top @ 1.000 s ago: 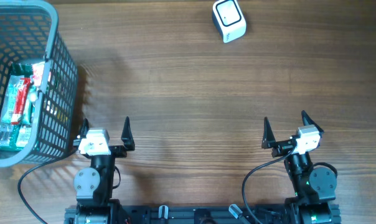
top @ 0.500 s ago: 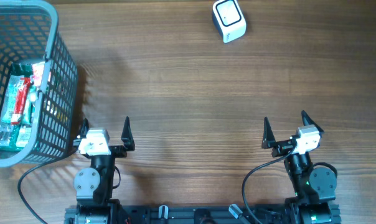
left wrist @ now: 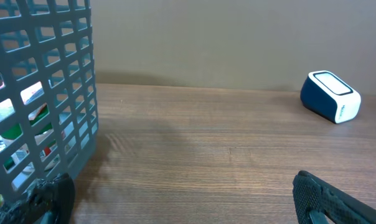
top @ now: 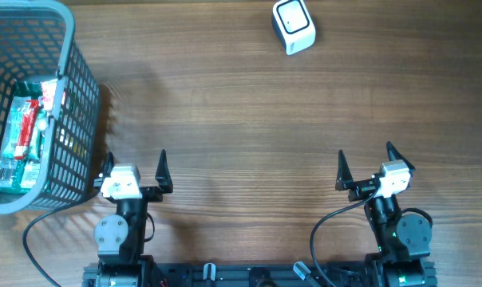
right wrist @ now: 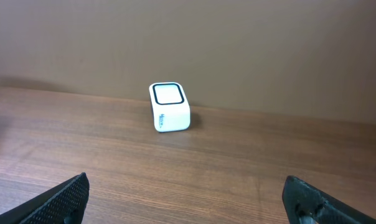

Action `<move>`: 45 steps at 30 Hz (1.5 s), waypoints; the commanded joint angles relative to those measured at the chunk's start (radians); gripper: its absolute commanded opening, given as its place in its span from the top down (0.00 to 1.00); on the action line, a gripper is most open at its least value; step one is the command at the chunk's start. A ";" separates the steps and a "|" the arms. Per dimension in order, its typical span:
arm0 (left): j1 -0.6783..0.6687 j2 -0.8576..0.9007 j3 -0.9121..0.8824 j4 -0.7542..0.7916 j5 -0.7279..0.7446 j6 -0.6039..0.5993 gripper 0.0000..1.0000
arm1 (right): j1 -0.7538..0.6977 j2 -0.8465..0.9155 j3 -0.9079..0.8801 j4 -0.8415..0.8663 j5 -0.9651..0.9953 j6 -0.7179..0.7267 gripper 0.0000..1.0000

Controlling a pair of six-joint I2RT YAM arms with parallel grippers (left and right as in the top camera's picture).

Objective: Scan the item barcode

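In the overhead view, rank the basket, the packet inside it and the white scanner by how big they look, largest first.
1. basket, cut off by the frame edge and still the largest
2. packet, seen through the mesh
3. scanner, clearly the smallest

A small white scanner (top: 294, 25), with a dark-framed window on top and a dark blue side, is being shown standing on the wooden surface (top: 241, 119) at its far edge, right of centre. A red, green and white packaged item (top: 21, 135) is lying inside the grey mesh basket (top: 80, 96) at far left, well apart from the scanner.
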 commanded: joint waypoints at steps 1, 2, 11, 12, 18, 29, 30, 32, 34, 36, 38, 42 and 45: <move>0.005 0.003 -0.001 -0.006 0.011 0.002 0.00 | 0.004 0.004 -0.002 0.004 -0.018 0.019 0.00; 0.005 0.003 -0.001 -0.006 0.011 0.002 0.00 | 0.004 0.004 -0.002 0.004 -0.018 0.020 0.00; 0.005 0.006 0.088 0.071 0.200 0.010 0.00 | 0.004 0.004 -0.002 0.004 -0.018 0.020 0.00; 0.005 0.009 0.119 0.045 0.201 -0.002 0.00 | 0.004 0.004 -0.002 0.004 -0.018 0.020 0.00; 0.005 0.153 0.507 -0.245 0.275 -0.021 0.00 | 0.004 0.004 -0.002 0.004 -0.018 0.019 0.00; 0.005 0.947 1.467 -0.877 0.335 0.027 0.00 | 0.004 0.004 -0.002 0.004 -0.018 0.020 0.00; 0.005 1.027 1.547 -0.899 0.335 0.027 0.00 | 0.004 0.004 -0.002 0.004 -0.018 0.020 0.00; 0.005 1.127 1.622 -0.874 0.335 0.027 0.00 | 0.004 0.004 -0.002 0.004 -0.018 0.019 0.00; 0.005 1.187 1.632 -0.864 0.335 0.024 0.00 | 0.004 0.004 -0.002 0.004 -0.018 0.020 0.00; 0.005 1.227 1.632 -0.824 0.335 0.024 0.00 | 0.004 0.004 -0.002 0.004 -0.018 0.020 0.00; 0.006 1.243 1.632 -0.772 0.296 0.021 0.00 | 0.004 0.004 -0.002 0.004 -0.018 0.019 0.00; 0.034 1.235 1.632 -0.695 0.061 -0.166 0.00 | 0.004 0.004 -0.002 0.004 -0.018 0.020 0.00; 0.108 1.232 1.632 -0.680 -0.011 -0.179 0.00 | 0.004 0.004 -0.002 0.004 -0.018 0.020 0.00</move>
